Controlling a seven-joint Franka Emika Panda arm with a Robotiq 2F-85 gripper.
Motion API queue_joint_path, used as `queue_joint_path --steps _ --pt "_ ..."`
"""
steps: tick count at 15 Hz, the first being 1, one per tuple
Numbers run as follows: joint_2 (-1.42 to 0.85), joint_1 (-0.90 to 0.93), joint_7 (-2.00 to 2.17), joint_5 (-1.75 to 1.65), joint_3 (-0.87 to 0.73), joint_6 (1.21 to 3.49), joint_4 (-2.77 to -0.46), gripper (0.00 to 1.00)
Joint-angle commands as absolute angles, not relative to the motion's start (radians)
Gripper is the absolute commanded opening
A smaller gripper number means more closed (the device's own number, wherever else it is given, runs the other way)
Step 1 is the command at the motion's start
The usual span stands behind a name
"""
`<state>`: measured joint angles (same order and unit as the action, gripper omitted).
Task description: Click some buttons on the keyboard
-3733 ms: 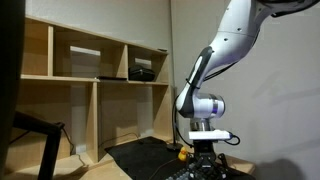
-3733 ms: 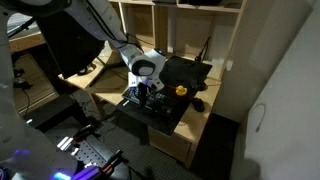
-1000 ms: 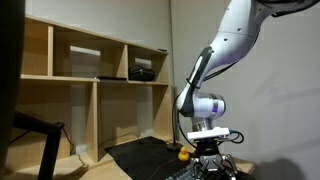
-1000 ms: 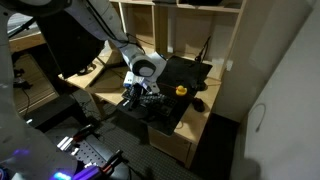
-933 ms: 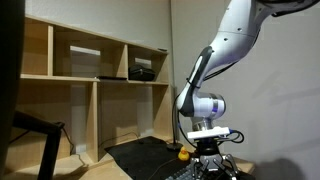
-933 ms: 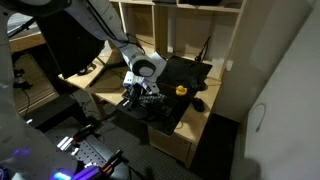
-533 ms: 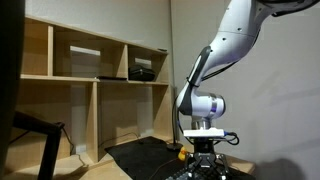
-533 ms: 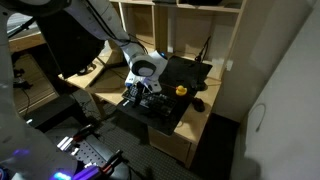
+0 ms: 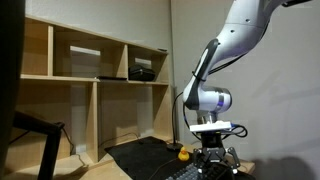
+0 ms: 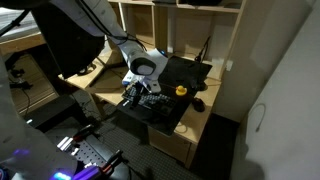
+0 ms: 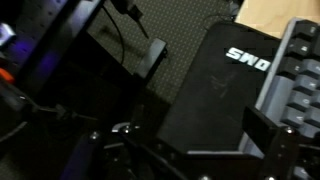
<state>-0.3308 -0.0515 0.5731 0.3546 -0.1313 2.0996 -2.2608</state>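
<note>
The keyboard [image 11: 296, 78] shows at the right edge of the wrist view, with rows of small dark buttons [image 11: 303, 95]. A black desk mat with white lettering [image 11: 215, 90] lies under it. My gripper [image 11: 185, 150] hangs above the desk mat, beside the keys, with its fingers spread and nothing between them. In both exterior views the gripper [image 9: 217, 160] [image 10: 140, 98] points down low over the keyboard [image 10: 157, 110], near the desk's front edge. I cannot tell whether a fingertip touches anything.
A large black mat [image 10: 186, 72] lies behind the keyboard. A small yellow object [image 10: 181, 90] and a black mouse [image 10: 198, 103] sit beside it. Wooden shelves [image 9: 90, 70] with a dark device [image 9: 141, 72] stand behind. Cables and dark equipment [image 11: 60, 90] lie off the desk edge.
The arm and gripper have shifted sideways along the keyboard, to the right in one exterior view. The gripper stays low with its fingers spread.
</note>
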Motion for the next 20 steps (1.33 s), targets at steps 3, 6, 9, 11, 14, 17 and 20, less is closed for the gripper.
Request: queue_joint_path --steps 3,6,9,11,14,17,20 --pt "-0.239 -0.064 0.628 0.302 -0.153 2.023 -2.304 1.00" --pt "-0.263 -0.059 0.628 0.303 -0.147 2.031 -2.297 1.00" --pt "-0.277 -0.058 0.628 0.303 -0.146 2.035 -2.295 1.00" --pt "-0.277 -0.058 0.628 0.303 -0.146 2.035 -2.293 1.00" --pt "-0.277 -0.058 0.628 0.303 -0.146 2.035 -2.293 1.00" --pt "-0.277 -0.058 0.628 0.303 -0.146 2.035 -2.293 1.00" --pt "-0.277 -0.058 0.628 0.303 -0.146 2.035 -2.293 1.00"
